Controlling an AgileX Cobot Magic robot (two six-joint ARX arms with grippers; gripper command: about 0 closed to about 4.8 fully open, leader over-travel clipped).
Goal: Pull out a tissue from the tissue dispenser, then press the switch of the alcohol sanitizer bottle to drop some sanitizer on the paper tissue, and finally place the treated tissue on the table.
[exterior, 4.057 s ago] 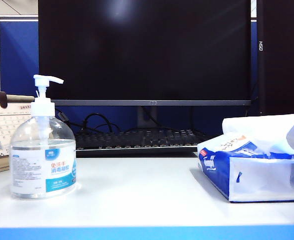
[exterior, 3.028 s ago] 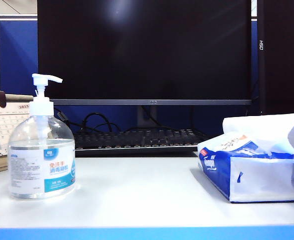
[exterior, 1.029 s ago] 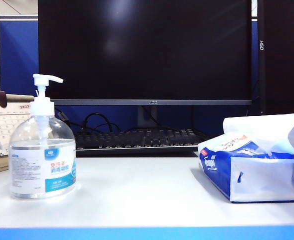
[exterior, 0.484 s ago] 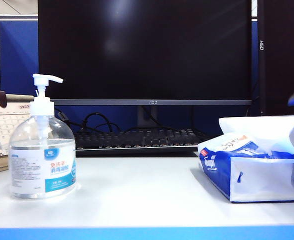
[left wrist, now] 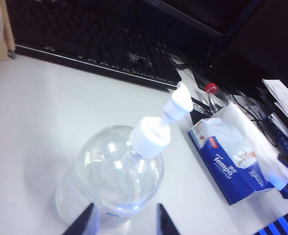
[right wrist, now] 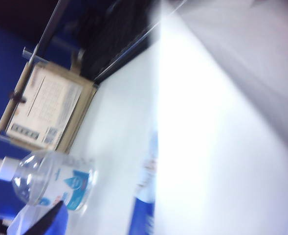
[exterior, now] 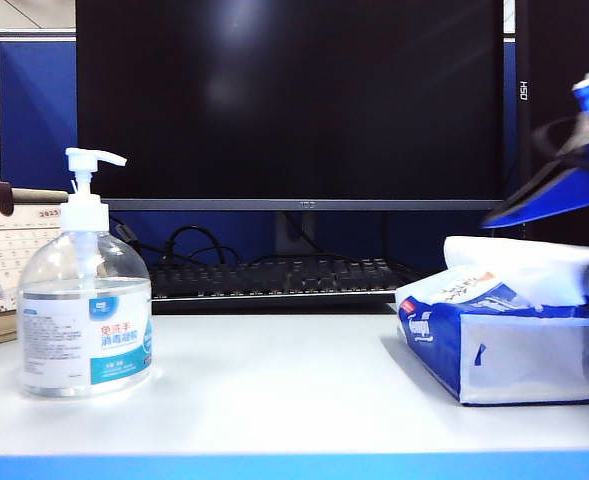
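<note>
Step in hand: the first one, as I judge it; no tissue is out of the pack yet.
Tissue dispenser: the tissue dispenser (exterior: 504, 340) is lying at the right of the surface (exterior: 274, 390), its long axis running from near-right toward far-left, with a white tuft (exterior: 519, 262) standing out of its top.
Right gripper: the right gripper (exterior: 564, 170) is hanging just above and slightly right of that tuft, blurred; only one dark finger (right wrist: 48, 223) is showing in its wrist view, so I cannot tell whether the fingers are parted or clenched.
Key relation: the tuft is lying directly below and a little left of the right fingers, so this arm is plainly the nearer one and the reach looks to be downward.
Alcohol sanitizer bottle: the alcohol sanitizer bottle (exterior: 84, 310) is standing upright at the left, well apart from the pack, its switch (exterior: 92, 160) pointing its nozzle right.
Left gripper: the left gripper (left wrist: 124, 220) is hovering on the near side of the bottle with its fingers (left wrist: 82, 223) spread and released, grasping nothing.
</note>
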